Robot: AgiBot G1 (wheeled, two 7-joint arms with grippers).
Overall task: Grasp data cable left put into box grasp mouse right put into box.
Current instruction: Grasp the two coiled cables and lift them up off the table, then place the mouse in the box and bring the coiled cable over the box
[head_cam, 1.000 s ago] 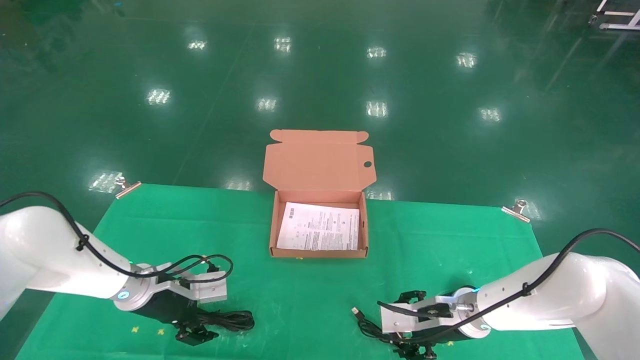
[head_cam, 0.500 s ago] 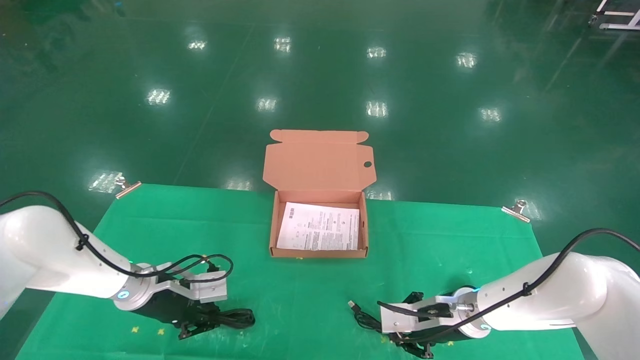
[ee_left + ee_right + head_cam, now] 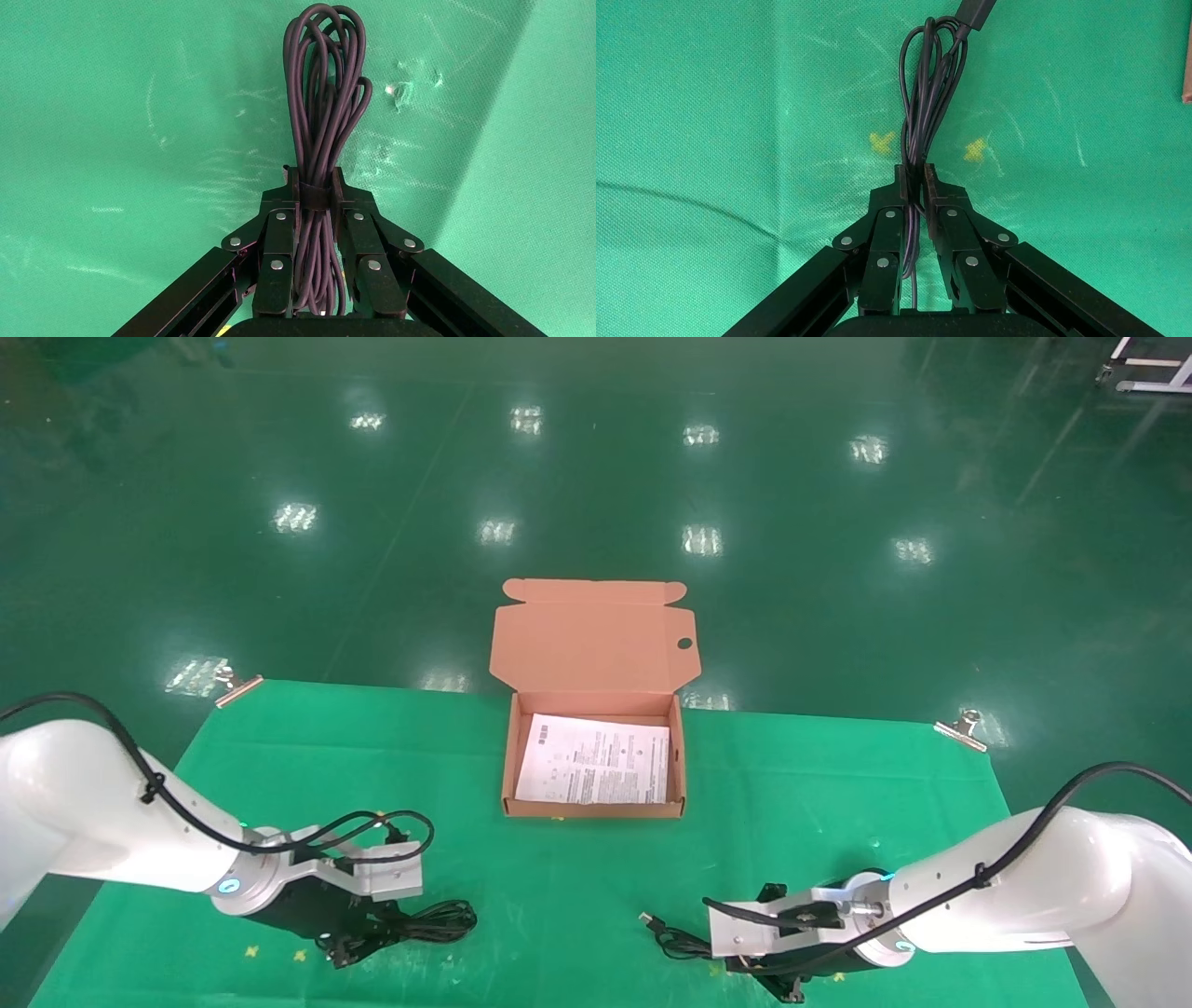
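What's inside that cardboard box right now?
Only a printed sheet lies flat in the box, covering most of its floor. Whatever is under the sheet is hidden. No cable or mouse is in it yet.

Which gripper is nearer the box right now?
Left, narrowly. The left gripper, shut on the data cable, sits front-left of the box; the right gripper sits front-right, lower.

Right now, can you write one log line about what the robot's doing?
left gripper: shut on data cable | right gripper: shut on mouse cord | box: open
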